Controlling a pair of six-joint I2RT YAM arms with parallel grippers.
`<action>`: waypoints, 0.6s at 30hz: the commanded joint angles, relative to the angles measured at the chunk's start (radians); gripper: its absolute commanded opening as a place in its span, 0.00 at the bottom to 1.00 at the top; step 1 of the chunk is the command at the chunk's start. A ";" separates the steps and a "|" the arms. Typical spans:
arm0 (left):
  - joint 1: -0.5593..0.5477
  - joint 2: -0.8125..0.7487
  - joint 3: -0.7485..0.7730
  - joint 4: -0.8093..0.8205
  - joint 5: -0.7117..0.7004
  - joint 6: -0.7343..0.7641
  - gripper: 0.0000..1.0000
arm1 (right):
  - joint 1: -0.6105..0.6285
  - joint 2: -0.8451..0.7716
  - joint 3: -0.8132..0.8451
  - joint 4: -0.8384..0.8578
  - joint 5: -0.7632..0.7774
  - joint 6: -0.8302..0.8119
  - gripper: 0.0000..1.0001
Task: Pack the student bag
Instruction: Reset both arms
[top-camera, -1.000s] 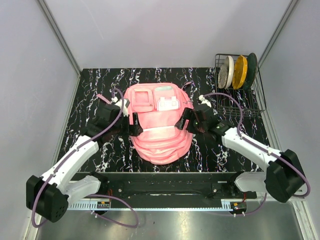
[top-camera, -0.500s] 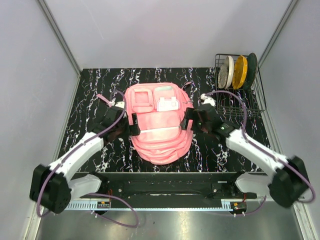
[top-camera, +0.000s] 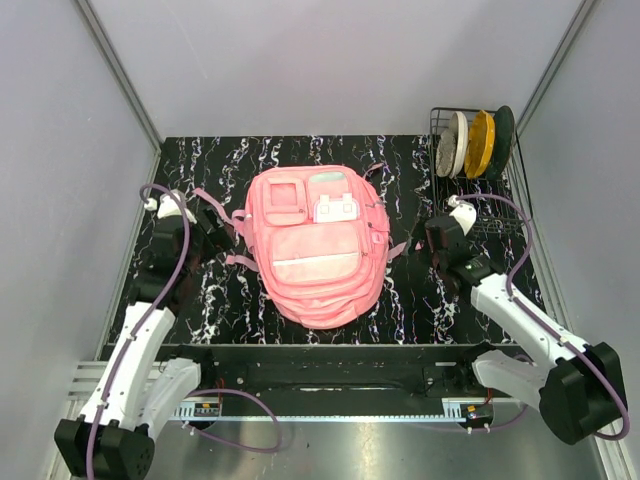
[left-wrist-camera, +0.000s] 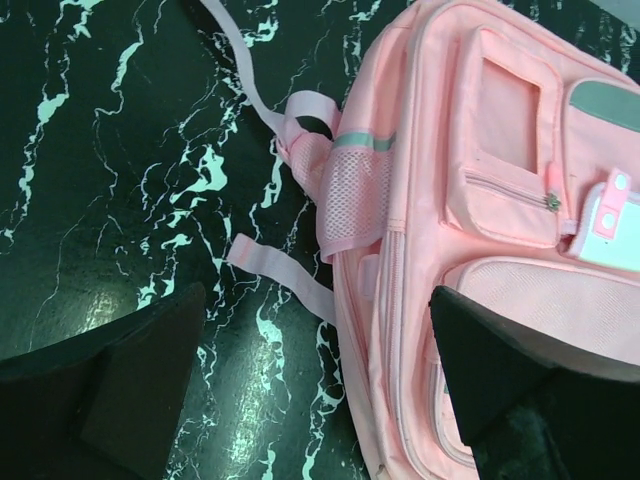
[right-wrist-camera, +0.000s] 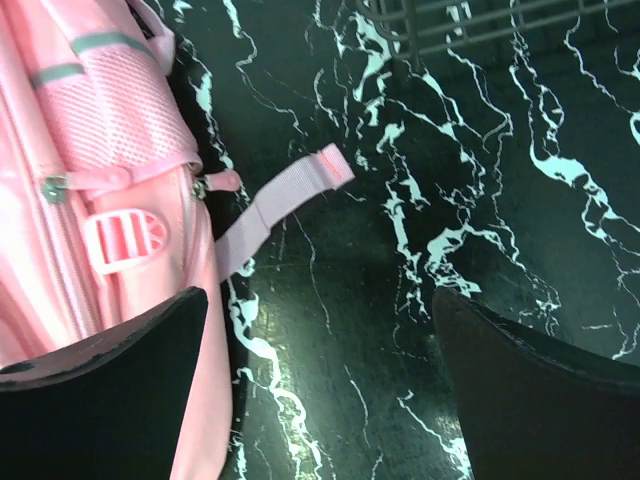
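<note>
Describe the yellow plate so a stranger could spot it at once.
Look to the far right corner of the black marbled table, where a wire rack stands. Four plates stand on edge in it. The yellow plate is between a white plate and a dark green plate.

Shows soft pink over the whole student bag (top-camera: 318, 250), straps (left-wrist-camera: 272, 268) and mesh side pocket (left-wrist-camera: 355, 195) included, with a mint-green band on one top pocket (top-camera: 327, 179), a grey-green stripe along the mesh pocket's rim and a white label (top-camera: 337, 209) with pink trim. Sets it against a table (top-camera: 190, 165) of glossy black veined with white marbling, under pale lilac-grey walls (top-camera: 330, 60). Adds a dark wire rack (top-camera: 495, 215) with a speckled grey plate, an off-white plate (top-camera: 455, 143), a mustard-yellow plate (top-camera: 482, 143) and a dark green plate (top-camera: 503, 135), plus white arms (top-camera: 515, 315) with black joints and purple cables (top-camera: 170, 250).
</note>
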 joint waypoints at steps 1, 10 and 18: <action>0.002 -0.042 -0.018 0.044 0.017 0.006 0.99 | -0.010 -0.039 -0.006 0.072 -0.003 -0.041 1.00; 0.004 -0.109 -0.080 0.036 -0.020 -0.074 0.99 | -0.007 -0.297 -0.215 0.251 0.049 -0.128 1.00; 0.004 -0.111 -0.077 0.070 -0.007 -0.042 0.99 | -0.008 -0.467 -0.367 0.372 0.198 -0.239 1.00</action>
